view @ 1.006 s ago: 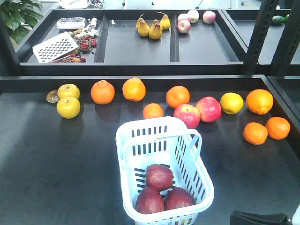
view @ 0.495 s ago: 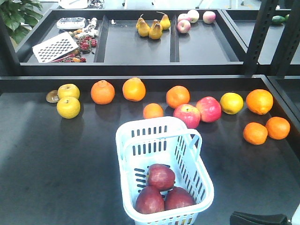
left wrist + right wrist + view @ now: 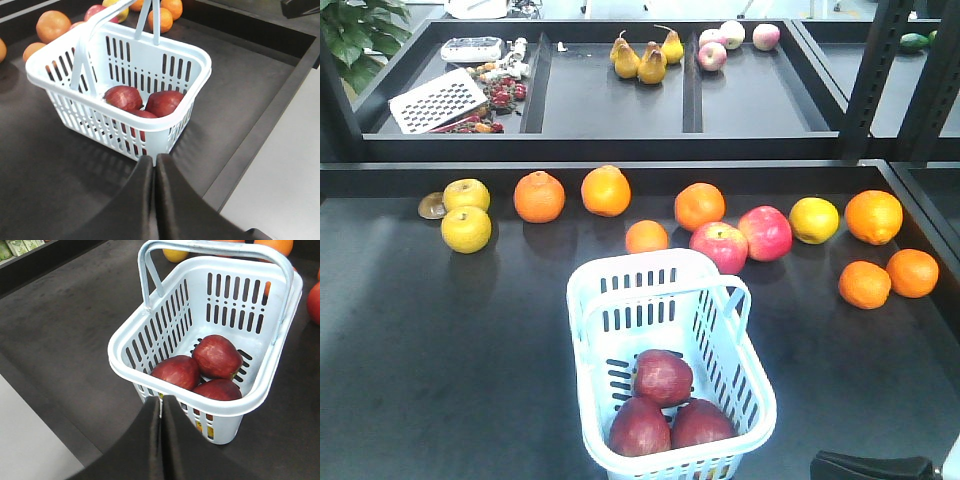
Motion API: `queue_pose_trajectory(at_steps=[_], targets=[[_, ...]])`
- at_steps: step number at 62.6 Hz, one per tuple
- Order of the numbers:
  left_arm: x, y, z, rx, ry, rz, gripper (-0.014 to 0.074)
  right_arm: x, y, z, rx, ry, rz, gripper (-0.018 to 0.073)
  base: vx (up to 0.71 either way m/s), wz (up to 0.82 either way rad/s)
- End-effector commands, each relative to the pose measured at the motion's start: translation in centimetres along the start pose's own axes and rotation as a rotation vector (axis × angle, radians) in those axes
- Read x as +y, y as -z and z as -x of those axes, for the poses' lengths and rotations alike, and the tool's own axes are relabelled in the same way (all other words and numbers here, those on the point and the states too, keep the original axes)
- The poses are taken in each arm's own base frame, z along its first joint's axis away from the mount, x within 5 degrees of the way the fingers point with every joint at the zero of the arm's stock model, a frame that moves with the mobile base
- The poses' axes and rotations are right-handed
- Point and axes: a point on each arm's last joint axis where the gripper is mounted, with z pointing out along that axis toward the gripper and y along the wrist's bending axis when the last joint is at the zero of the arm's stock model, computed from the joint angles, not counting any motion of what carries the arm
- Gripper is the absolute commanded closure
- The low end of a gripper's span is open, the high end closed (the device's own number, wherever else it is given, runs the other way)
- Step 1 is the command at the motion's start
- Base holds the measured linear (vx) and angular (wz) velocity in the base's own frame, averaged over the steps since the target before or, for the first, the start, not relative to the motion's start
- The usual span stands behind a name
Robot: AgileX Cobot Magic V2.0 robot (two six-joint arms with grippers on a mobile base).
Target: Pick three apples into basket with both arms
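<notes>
We find all three apples (image 3: pixel 662 377) resting in the basket (image 3: pixel 620 280), lower centre of the front view. Both the left gripper (image 3: pixel 154 165) and right gripper (image 3: pixel 161 405) are closed and empty. The apples look firm, smooth, bruisable; we'd grasp each across its widest middle.

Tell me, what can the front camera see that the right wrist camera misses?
Only the front view shows the back shelf with pears and a white grater, plus the yellow fruit on the left. Only the right wrist view shows the shut right gripper near the basket's corner. Both show the basket holding three dark apples.
</notes>
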Motion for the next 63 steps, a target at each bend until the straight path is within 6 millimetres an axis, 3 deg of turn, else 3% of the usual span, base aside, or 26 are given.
queue_pose_trajectory(at_steps=[1,12,27,44,63], targets=[[0.6,0.1,0.7,-0.05,0.034,0.066,0.0603,-0.2,0.3,1.3,-0.071,-0.005,-0.025,0.0564,0.0,0.0],[2.1,-0.4,-0.3,-0.089,0.177,0.207,0.0603,-0.2,0.3,1.3,-0.071,-0.005,-0.025,0.0564,0.0,0.0],[3.4,-0.2,-1.5,-0.36,0.431,0.322,0.0603,-0.2,0.3,1.3,-0.071,-0.004,-0.025,0.0564,0.0,0.0],[3.3,-0.5,-6.1,-0.464,0.415,0.343,0.0603,-0.2,0.3,1.3,-0.071,-0.004,-0.025,0.0564,0.0,0.0],[2.9,0.8,-6.0,-0.545,0.175,0.42,0.0603,-0.2,0.3,1.3,-0.071,-0.004,-0.025,0.0564,0.0,0.0]])
